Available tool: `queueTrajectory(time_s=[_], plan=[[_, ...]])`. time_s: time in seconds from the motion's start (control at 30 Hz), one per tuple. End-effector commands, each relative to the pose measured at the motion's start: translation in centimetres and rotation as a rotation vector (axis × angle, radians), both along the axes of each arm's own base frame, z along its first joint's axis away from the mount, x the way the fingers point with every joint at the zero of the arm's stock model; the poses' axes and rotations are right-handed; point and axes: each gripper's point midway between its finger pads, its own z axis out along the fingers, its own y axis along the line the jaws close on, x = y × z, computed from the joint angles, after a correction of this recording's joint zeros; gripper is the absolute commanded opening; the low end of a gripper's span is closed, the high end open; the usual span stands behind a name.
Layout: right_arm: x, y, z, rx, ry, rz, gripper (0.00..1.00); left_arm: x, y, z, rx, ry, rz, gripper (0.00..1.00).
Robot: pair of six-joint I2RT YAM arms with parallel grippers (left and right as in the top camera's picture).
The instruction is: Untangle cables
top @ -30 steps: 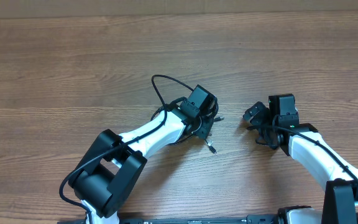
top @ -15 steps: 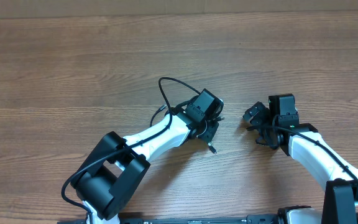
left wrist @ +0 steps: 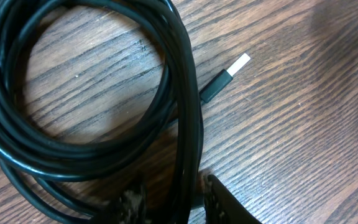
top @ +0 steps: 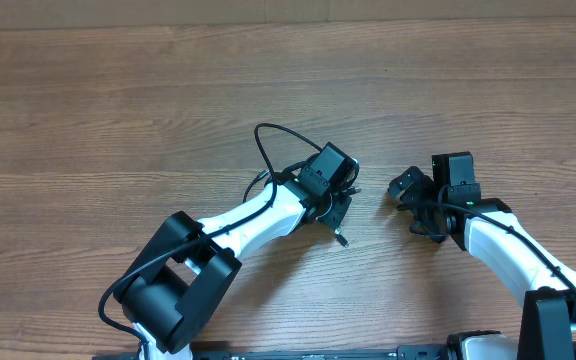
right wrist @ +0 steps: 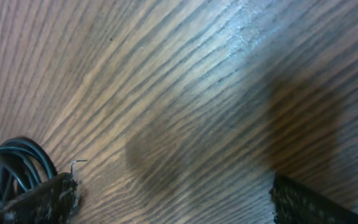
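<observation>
The left gripper (left wrist: 176,202) sets its jaws astride the coiled cables (left wrist: 182,81) near their silver-tipped USB plug (left wrist: 225,78); whether they are clamped, I cannot tell. The right gripper (right wrist: 176,202) holds its jaws wide apart.

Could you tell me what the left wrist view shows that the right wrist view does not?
Only the left wrist view: the cables coiled in loops, a silver-tipped plug beside them, and the left gripper straddling several strands, grip unclear. Only the right wrist view: the right gripper, wide open over bare wood. Both: the wooden table and black cord, though the right view's loop may be the arm's own.
</observation>
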Motion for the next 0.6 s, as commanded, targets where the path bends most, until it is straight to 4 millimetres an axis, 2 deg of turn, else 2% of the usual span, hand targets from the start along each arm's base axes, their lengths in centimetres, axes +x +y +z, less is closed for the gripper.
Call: queueTrajectory(time_s=[0.0, 0.1, 0.17, 0.2, 0.3, 0.37, 0.47, 0.57], plan=[[0.2, 0.1, 0.7, 0.008, -0.019, 0.008, 1.0, -0.2, 0.2, -0.9, 0.021, 0.005, 0.003, 0.3], [0.0, 0.1, 0.6, 0.007, -0.009, 0.008, 1.0, -0.2, 0.2, -1.9, 0.03, 0.015, 0.003, 0.27], [-0.2, 0.1, 0.5, 0.006, 0.0, 0.008, 1.0, -0.4, 0.4, -3.0, 0.047, 0.031, 0.0, 0.16], [-0.3, 0.1, 0.5, 0.006, 0.005, 0.008, 1.0, -0.4, 0.5, -3.2, 0.052, 0.037, 0.0, 0.06], [-0.5, 0.1, 0.4, 0.005, 0.013, 0.008, 1.0, -0.1, 0.7, -2.4, 0.047, 0.032, 0.009, 0.04], [-0.5, 0.1, 0.4, 0.005, 0.013, 0.008, 1.0, 0.3, 0.7, -0.8, 0.04, 0.024, 0.015, 0.04], [-0.5, 0.4, 0.5, 0.019, 0.01, 0.016, 1.0, 0.9, 0.7, 3.3, 0.017, -0.002, 0.024, 0.04], [-0.1, 2.6, 1.2, 0.1, -0.032, 0.15, 1.0, 1.3, 1.0, 8.1, -0.013, -0.034, 0.036, 0.04]])
